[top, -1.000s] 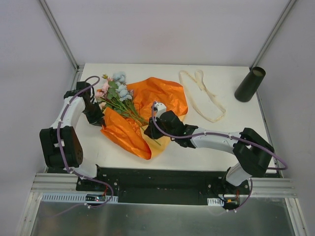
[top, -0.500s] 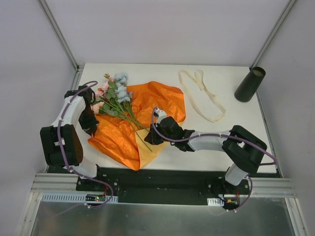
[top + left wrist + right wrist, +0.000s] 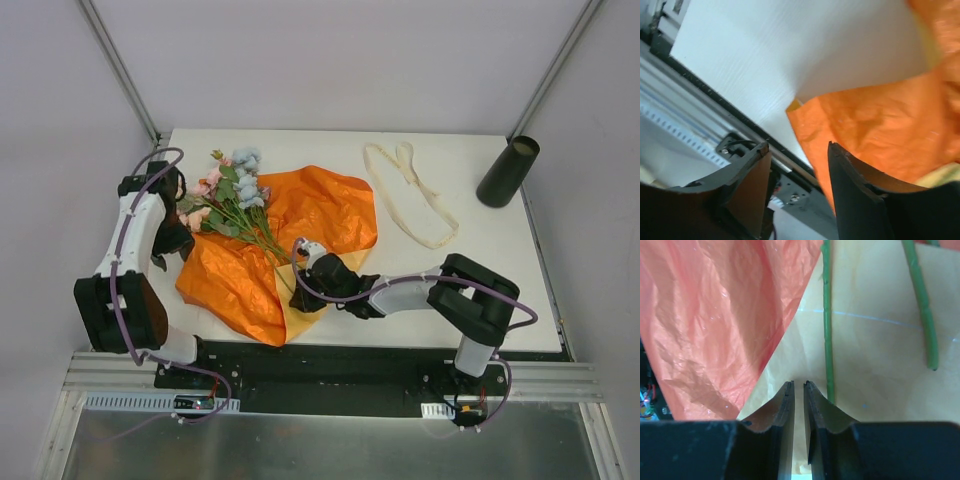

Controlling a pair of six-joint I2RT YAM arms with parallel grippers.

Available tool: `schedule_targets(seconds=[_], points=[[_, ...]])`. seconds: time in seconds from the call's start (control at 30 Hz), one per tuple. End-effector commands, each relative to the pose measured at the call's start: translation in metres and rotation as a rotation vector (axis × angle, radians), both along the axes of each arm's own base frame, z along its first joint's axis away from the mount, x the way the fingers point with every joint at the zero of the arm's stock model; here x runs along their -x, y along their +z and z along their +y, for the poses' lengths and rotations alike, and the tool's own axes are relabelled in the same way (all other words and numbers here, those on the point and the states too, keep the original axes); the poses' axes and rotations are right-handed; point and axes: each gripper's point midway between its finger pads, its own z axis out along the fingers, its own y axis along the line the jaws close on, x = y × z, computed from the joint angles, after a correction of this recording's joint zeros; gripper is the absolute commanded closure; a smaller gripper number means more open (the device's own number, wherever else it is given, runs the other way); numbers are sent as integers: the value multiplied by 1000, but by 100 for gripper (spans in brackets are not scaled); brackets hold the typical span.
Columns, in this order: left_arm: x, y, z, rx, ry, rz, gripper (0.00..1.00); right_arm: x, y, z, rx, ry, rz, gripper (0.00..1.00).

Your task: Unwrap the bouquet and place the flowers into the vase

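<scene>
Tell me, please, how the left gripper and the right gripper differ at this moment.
The left gripper has its jaws apart with nothing between; the right gripper has them nearly closed, leaving a slit. The left gripper is at the left edge of the orange wrapping paper; the right gripper is over its pale yellow inner side, beside a green stem. The left is raised, the right sits low by the paper; neither holds a flower.

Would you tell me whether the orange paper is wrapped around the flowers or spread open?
Spread open: the orange paper lies unfolded under the flowers, whose stems are bare, and the ribbon lies apart.
</scene>
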Motion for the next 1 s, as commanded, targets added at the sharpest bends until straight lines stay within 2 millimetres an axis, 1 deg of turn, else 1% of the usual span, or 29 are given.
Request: schedule_targets(seconds=[0.0, 0.03, 0.07, 0.13, 0.2, 0.23, 0.27, 0.3, 0.37, 0.43, 0.53, 0.57, 0.63, 0.7, 0.8, 0.87, 0.93, 0.97], points=[[-22, 47, -30, 128, -22, -253, 45, -1, 4, 12, -7, -13, -42, 80], [-28, 49, -39, 182, -39, -299, 42, 1, 2, 12, 3, -14, -41, 80], [-36, 51, -55, 268, -71, -348, 41, 2, -1, 11, 12, -17, -43, 80], [-50, 47, -85, 436, -100, -418, 41, 7, -3, 12, 21, -6, -41, 81], [-59, 39, -110, 583, -128, -457, 43, 4, -5, 10, 45, -30, -64, 80], [-62, 32, -121, 651, -132, -460, 43, 6, -6, 10, 56, -29, -66, 80], [-64, 20, -129, 707, -128, -458, 44, 5, -5, 10, 64, -31, -68, 81], [-64, 9, -133, 731, -117, -441, 45, 7, -4, 10, 70, -28, -75, 81], [-58, -20, -128, 710, -73, -365, 46, 7, 1, 9, 78, -33, -96, 80], [-51, -41, -125, 690, -47, -302, 48, 7, 8, 9, 74, -41, -105, 80], [-47, -61, -112, 609, -4, -259, 48, 3, 24, 7, 67, -51, -127, 81], [-45, -65, -106, 572, 9, -247, 48, 2, 32, 8, 67, -53, -140, 80], [-41, -71, -97, 512, 47, -226, 48, -5, 49, 6, 74, -69, -167, 80], [-38, -77, -89, 465, 98, -214, 47, -6, 66, 5, 63, -71, -185, 79], [-38, -82, -86, 437, 150, -212, 44, -6, 85, -4, 63, -77, -191, 76], [-45, -77, -88, 454, 153, -234, 42, -4, 93, -12, 82, -90, -185, 75], [-54, -64, -90, 468, 133, -286, 41, -3, 103, -21, 81, -118, -181, 74], [-55, -57, -89, 463, 120, -312, 41, -3, 105, -29, 92, -138, -177, 73]])
